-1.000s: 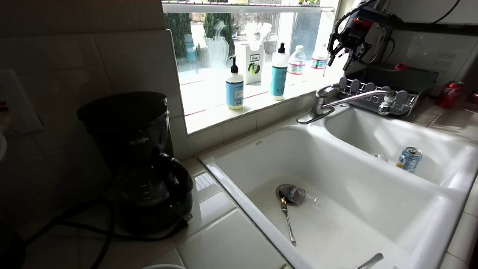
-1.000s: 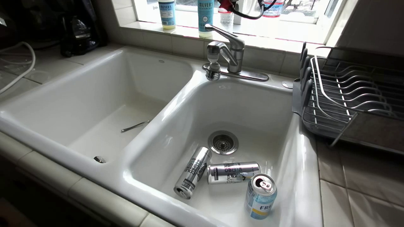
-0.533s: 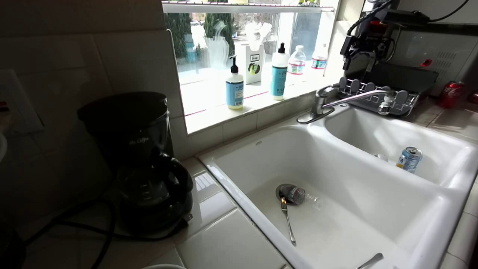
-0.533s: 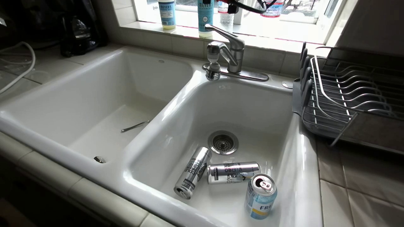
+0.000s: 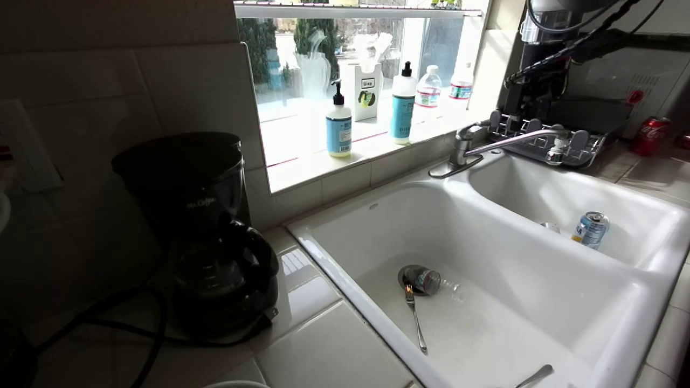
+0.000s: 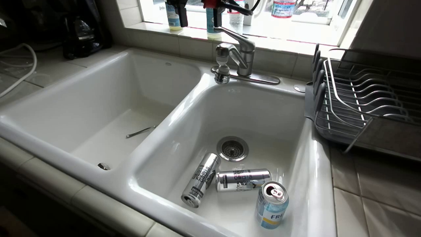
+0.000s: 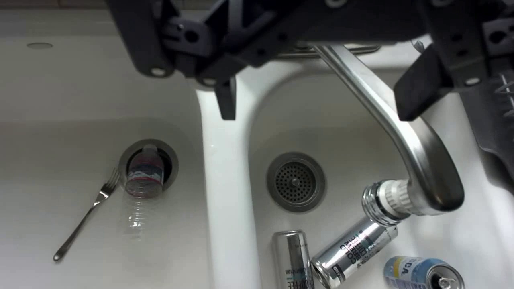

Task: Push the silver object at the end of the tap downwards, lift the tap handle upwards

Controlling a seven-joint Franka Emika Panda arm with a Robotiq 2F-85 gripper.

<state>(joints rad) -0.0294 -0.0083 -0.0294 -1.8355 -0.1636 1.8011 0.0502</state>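
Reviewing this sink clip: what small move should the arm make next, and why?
Probably shift the open end effector a little toward the silver nozzle at the end of the tap before lowering. In the wrist view the nozzle lies toward the lower right, not between the fingertips; in an exterior view the fingertips hang higher in the picture than the nozzle.

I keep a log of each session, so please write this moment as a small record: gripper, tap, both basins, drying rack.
gripper: open, holding nothing
silver end piece: on the spout, gripper apart from it
tap handle: contact with gripper unclear
fork basin: fork, plastic bottle at drain, another utensil
can basin: two silver cans lying, blue can upright
drying rack: beside can basin
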